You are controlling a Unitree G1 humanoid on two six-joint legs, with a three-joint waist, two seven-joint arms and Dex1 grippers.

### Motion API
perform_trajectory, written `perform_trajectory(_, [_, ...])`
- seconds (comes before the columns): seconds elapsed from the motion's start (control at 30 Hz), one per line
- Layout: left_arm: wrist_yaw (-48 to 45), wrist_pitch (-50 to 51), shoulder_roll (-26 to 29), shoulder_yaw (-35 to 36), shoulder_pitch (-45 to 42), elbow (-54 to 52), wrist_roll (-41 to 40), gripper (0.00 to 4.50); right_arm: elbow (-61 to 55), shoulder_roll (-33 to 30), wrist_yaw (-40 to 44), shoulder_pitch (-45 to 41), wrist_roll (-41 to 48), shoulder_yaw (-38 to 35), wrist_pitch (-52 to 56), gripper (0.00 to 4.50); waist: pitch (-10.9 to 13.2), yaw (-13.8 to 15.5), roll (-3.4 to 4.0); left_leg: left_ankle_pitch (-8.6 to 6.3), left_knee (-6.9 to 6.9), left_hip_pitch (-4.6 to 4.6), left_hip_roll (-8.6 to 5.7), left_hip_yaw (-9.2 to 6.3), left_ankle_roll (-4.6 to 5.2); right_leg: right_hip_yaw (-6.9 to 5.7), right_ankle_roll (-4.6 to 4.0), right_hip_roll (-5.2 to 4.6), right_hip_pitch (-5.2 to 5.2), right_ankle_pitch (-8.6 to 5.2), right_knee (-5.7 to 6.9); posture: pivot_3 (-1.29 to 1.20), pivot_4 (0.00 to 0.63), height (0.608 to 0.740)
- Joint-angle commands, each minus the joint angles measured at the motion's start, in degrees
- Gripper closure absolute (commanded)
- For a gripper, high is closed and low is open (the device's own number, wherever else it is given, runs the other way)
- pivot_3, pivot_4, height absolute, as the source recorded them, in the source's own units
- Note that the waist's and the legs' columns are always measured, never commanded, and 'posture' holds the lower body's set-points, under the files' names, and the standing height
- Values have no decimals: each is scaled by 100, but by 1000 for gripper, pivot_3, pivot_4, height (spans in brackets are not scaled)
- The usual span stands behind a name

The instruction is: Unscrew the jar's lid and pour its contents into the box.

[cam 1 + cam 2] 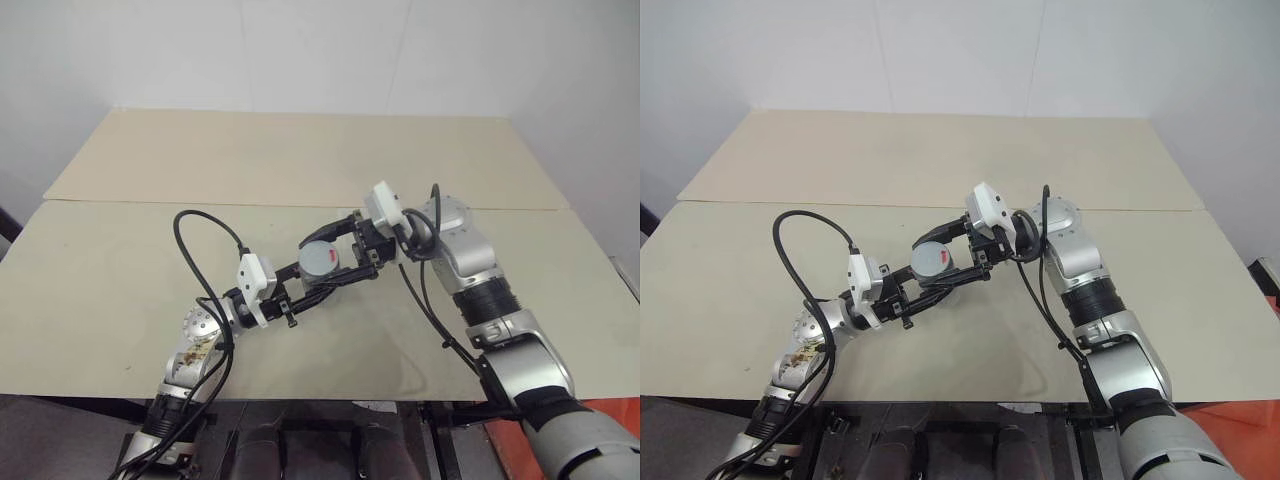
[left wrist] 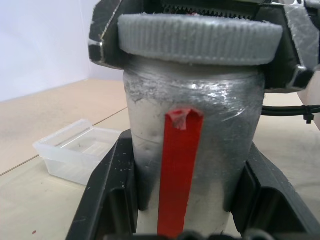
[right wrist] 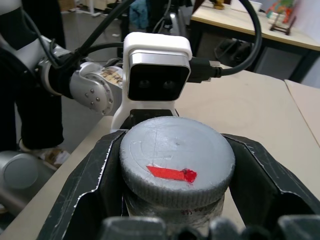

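The jar (image 2: pixel 210 150), silvery with a strip of red tape down its side, stands upright above the table in front of me. My left gripper (image 2: pixel 185 200) is shut on the jar, one black finger on each side of its body. The grey ribbed lid (image 3: pixel 177 160), marked with a red strip, sits on top of the jar. From the right, my right gripper (image 1: pixel 325 258) is shut on the lid, its fingers (image 3: pixel 95 185) clamped on the rim. The clear plastic box (image 2: pixel 75 155) rests on the table beyond the jar in the left wrist view.
The beige table (image 1: pixel 120 290) is made of two panels with a seam (image 1: pixel 200 205) across the back. Black cables (image 1: pixel 200 250) loop from both wrists. The left wrist's white camera (image 3: pixel 157 75) sits close behind the lid.
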Motion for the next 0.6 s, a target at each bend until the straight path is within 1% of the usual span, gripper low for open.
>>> perform_trajectory(0.03, [-148,-108,-62,-46,-51,-291,-128,2568,165,-42,133,-139,-22,-233,-201,1562,0,0,0,0,0,0,0,0,0,0,0,0,0,0,0,0,150,740])
perform_trajectory(0.1, [-133,-151,-82,-31,-50,-241,-106,2568,148,-28,111,-123,79,-335,-178,904,0,6,1,0,0,0,0,0,0,0,0,-1,0,0,0,0,150,740])
perform_trajectory(0.17, [-101,-168,-120,-21,-62,-191,-86,2568,52,-42,84,-93,182,-454,-111,431,1,14,1,0,0,0,-1,0,0,0,0,-2,1,0,0,0,150,740])
perform_trajectory(0.2, [-94,-175,-135,-16,-60,-179,-77,2568,-32,-43,41,-56,225,-526,-98,60,1,14,1,0,0,0,-1,1,0,0,0,-3,1,0,0,0,150,740])
perform_trajectory(0.33, [-98,-198,-176,2,-56,-110,-43,2568,-450,-129,-224,191,209,-737,-145,24,1,8,1,0,-1,0,0,1,0,0,0,-2,0,0,0,0,150,740])
perform_trajectory(0.47, [-98,-222,-181,24,-49,-55,-20,2568,-1284,-361,-349,618,368,-850,139,24,1,30,1,0,-2,0,-1,1,0,-1,0,-3,0,0,0,0,150,740])
perform_trajectory(0.6, [-77,-228,-203,17,-89,-21,4,2568,-1981,-460,-771,970,337,-833,369,24,1,17,1,0,-2,0,-1,1,0,0,0,-3,0,0,1,0,150,740])
